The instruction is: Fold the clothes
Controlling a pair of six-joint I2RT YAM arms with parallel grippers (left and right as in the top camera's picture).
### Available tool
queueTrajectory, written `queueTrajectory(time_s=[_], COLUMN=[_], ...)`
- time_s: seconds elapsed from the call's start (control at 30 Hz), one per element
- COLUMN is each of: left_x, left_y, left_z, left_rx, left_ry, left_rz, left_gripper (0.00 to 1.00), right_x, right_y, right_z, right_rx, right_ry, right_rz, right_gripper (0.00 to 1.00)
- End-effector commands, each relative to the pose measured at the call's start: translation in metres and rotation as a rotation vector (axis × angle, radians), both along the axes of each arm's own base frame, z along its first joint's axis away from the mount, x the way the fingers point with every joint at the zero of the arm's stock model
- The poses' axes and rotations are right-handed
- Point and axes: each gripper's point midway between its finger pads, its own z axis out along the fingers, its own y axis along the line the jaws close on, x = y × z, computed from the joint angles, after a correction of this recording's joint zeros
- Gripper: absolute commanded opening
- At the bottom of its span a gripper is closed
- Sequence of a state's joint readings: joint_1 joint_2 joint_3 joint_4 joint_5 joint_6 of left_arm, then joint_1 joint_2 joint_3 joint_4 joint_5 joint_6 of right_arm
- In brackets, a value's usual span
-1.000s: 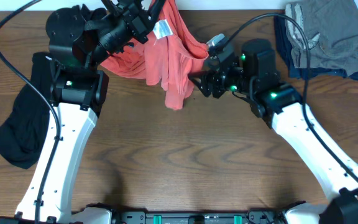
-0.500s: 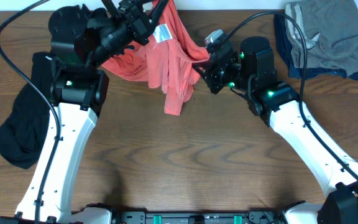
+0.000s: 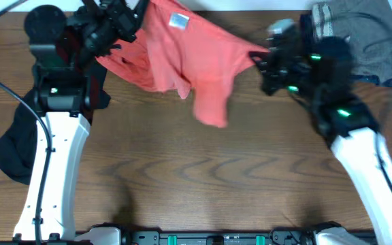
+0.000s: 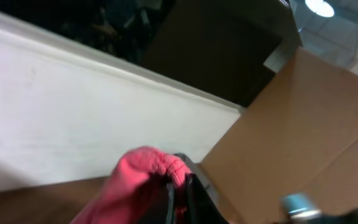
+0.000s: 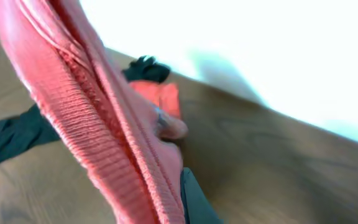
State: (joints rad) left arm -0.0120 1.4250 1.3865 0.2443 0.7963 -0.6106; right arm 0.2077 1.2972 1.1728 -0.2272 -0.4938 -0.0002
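- Two grippers are clenched on the red-orange T-shirt, which is held stretched at 12 o'clock over the table.
- Its 10 o'clock edge is pinched by the left gripper, its 3 o'clock edge by the right gripper.
- At 9 o'clock a black top is seen.

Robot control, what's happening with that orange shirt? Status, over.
Left jaws and right jaws shut on red-orange T-shirt. Shirt stretched between them, one part hanging. Black top beside left arm, grey pile far right; neither blocking.

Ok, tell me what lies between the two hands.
The red-orange T-shirt spans from the left hand to the right hand, both shut on it; the overhead view shows it.
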Motion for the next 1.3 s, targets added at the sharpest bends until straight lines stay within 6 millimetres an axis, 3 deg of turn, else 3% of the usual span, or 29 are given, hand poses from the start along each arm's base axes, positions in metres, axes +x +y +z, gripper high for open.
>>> queueTrajectory(time_s=[0.0,0.07,0.23,0.53,0.67,0.8,0.93,1.1,1.27], left_x=[-0.021,-0.033,-0.077,-0.187,-0.216,-0.213,-0.196,-0.173,-0.147], left_y=[0.009,0.008,0.008,0.007,0.028,0.068,0.099,0.100,0.085], left_z=[0.035,0.047,0.085,0.151,0.168,0.164,0.150,0.129,0.086], left_rx=[0.111,0.142,0.185,0.235,0.258,0.295,0.316,0.332,0.340], left_ry=[-0.203,-0.262,-0.410,-0.700,-0.754,-0.677,-0.572,-0.483,-0.324], left_rz=[0.025,0.028,0.045,0.091,0.232,0.472,0.612,0.557,0.382], left_gripper=[0.06,0.06,0.06,0.06,0.06,0.05,0.06,0.06,0.06], right_x=[-0.011,-0.023,-0.049,-0.087,-0.092,-0.093,-0.087,-0.076,-0.059], right_y=[-0.043,-0.068,-0.096,-0.100,-0.098,-0.090,-0.085,-0.076,-0.068], right_z=[0.049,0.066,0.087,0.102,0.104,0.104,0.102,0.098,0.081], right_rx=[-0.003,-0.026,-0.056,-0.058,-0.052,-0.040,-0.027,-0.004,-0.009], right_ry=[-0.096,-0.123,-0.156,-0.186,-0.191,-0.188,-0.179,-0.162,-0.103], right_rz=[-0.142,-0.230,-0.318,-0.327,-0.316,-0.270,-0.253,-0.215,-0.195], right_gripper=[0.01,0.01,0.01,0.01,0.01,0.01,0.01,0.01,0.01])
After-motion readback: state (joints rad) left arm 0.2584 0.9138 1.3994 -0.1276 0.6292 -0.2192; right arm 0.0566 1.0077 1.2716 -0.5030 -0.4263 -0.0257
